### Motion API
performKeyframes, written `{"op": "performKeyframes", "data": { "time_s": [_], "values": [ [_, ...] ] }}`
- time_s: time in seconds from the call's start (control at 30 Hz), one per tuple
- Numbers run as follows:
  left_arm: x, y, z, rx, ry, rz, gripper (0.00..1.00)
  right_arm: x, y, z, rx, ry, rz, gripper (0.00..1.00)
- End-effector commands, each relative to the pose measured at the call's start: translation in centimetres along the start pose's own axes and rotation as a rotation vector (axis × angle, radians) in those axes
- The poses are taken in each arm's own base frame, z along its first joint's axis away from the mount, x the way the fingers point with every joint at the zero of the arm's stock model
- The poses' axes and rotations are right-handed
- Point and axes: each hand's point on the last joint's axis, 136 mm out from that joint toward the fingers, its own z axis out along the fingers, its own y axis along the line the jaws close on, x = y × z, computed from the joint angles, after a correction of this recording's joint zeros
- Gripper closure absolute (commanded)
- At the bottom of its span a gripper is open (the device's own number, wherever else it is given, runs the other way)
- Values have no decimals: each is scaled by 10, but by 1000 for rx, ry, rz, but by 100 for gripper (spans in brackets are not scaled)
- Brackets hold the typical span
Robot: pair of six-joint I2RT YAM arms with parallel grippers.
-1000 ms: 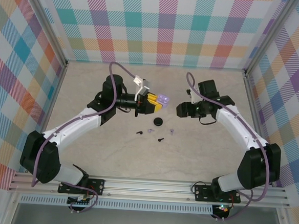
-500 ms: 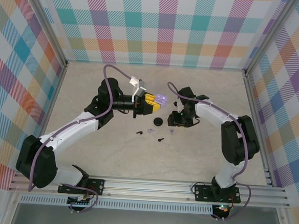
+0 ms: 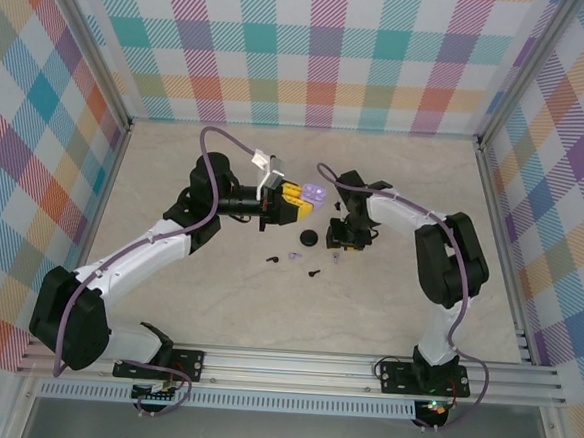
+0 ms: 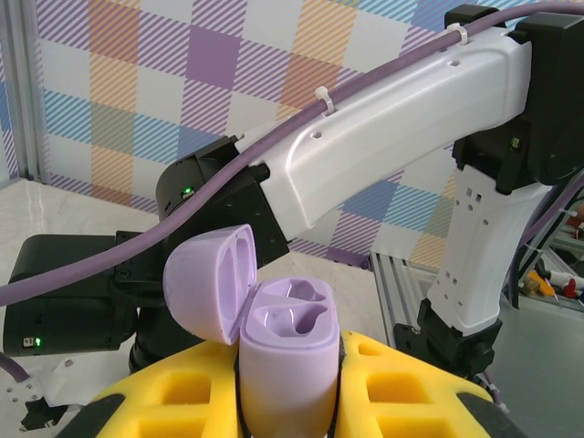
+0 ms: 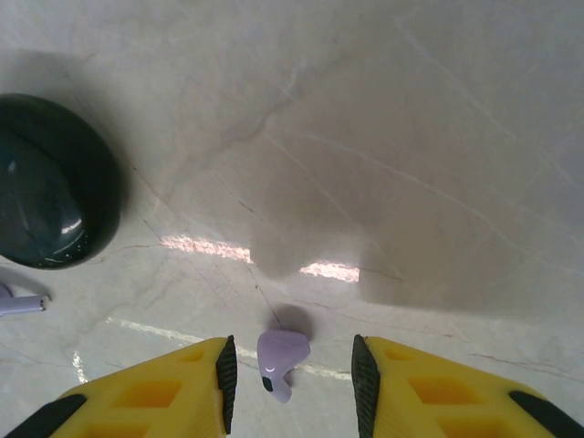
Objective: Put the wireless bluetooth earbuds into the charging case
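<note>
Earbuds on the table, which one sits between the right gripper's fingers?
The lilac earbud farthest right: the right gripper straddles it, jaws apart. The other lilac earbud and the black earbuds lie outside.

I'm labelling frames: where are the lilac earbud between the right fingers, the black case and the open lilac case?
lilac earbud (image 5: 281, 354), right wrist view, its rounded body.
black case (image 5: 50, 182), right wrist view, its glossy top.
open lilac case (image 4: 287, 383), left wrist view, its front wall.

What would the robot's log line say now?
left gripper: shut on open lilac case | right gripper: open, straddling lilac earbud | black case: closed
</note>
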Motion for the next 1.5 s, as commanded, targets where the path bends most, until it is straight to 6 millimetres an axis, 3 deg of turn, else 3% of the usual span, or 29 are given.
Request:
{"op": "performKeyframes", "data": {
  "time_s": [0.0,0.67,1.47],
  "values": [
    [-10,-7,-2,6,-20,53,88,3,3,1,29,34,1,60],
    [-8,-7,-2,9,-15,47,87,18,4,13,126,84,-12,62],
    [-4,-7,-3,0,-2,41,87,14,4,21,164,82,1,68]
  ]
}}
